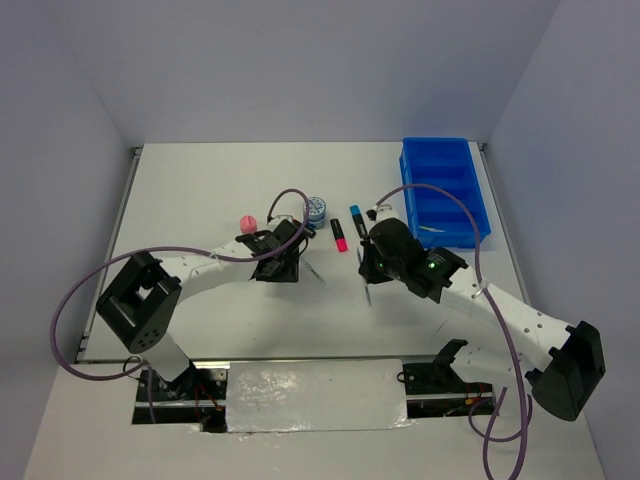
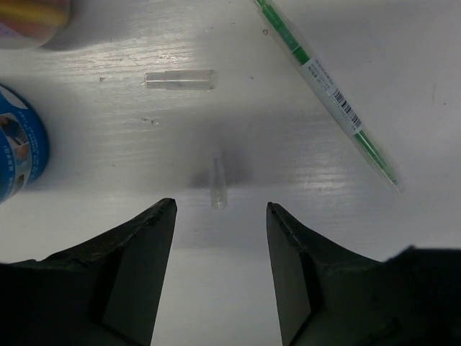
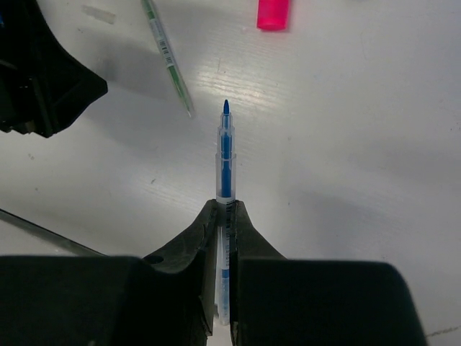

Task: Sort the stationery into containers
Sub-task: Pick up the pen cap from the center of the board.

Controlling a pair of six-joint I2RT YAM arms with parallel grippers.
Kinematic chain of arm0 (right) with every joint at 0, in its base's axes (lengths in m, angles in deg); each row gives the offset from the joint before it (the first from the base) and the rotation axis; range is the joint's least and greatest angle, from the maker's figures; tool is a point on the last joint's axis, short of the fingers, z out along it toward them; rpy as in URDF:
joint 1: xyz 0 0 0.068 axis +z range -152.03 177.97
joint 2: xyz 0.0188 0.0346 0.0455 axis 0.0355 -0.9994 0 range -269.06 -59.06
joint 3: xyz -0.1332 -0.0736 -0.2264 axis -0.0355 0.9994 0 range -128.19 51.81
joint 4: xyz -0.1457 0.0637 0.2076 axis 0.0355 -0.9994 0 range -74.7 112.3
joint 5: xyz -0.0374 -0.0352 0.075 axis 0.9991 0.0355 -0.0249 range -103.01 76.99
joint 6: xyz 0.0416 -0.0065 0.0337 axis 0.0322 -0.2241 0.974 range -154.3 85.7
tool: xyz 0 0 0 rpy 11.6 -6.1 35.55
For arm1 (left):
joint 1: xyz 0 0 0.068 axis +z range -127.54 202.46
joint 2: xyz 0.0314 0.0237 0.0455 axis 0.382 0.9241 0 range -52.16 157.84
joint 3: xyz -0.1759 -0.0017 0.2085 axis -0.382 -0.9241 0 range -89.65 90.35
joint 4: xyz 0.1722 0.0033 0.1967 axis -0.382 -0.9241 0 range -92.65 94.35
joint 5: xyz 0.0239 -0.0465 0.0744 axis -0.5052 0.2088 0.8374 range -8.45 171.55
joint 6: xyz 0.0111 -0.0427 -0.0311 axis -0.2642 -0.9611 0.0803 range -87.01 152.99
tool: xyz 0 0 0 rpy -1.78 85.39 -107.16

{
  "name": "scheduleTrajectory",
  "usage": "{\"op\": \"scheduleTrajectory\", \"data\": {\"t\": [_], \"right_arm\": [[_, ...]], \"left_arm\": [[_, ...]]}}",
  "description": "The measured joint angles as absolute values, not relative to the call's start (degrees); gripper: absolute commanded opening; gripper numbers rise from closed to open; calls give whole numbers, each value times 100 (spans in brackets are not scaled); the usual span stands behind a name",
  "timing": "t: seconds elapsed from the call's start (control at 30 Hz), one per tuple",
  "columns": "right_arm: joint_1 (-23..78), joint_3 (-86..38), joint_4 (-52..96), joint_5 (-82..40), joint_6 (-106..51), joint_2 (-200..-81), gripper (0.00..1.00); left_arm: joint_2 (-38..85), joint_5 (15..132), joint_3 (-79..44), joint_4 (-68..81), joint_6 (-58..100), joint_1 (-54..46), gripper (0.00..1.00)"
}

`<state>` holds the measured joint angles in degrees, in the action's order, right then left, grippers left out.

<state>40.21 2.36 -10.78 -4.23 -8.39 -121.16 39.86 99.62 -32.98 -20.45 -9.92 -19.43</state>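
Right of centre on the white table: a blue pen is pinched between the pressed-together fingers of the right gripper. Its uncapped tip points away and the clear barrel sticks out past the fingertips. A green pen lies flat between the two grippers. A pink-capped highlighter lies ahead, at the top edge of the right wrist view, with a blue-capped highlighter just beside it.

The left gripper hangs low over the table near the green pen, fingers spread wide, holding nothing. A small clear cap lies just ahead of the gap, and a second clear cap lies farther on. A blue-white tub shows at the left edge of the left wrist view. Beyond it is a pinkish round thing, probably the pink bottle.

The blue tray sits at the far right of the table, well apart from both grippers, with the held pen nowhere near it
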Motion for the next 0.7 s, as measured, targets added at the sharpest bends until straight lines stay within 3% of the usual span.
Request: {"op": "scheduleTrajectory", "data": {"t": [0.7], "right_arm": [[4021,354,-1059,-616,-847,-12033,0]], "left_arm": [[4526,9966,-3287,-1890,-983,-1831,49]]}}
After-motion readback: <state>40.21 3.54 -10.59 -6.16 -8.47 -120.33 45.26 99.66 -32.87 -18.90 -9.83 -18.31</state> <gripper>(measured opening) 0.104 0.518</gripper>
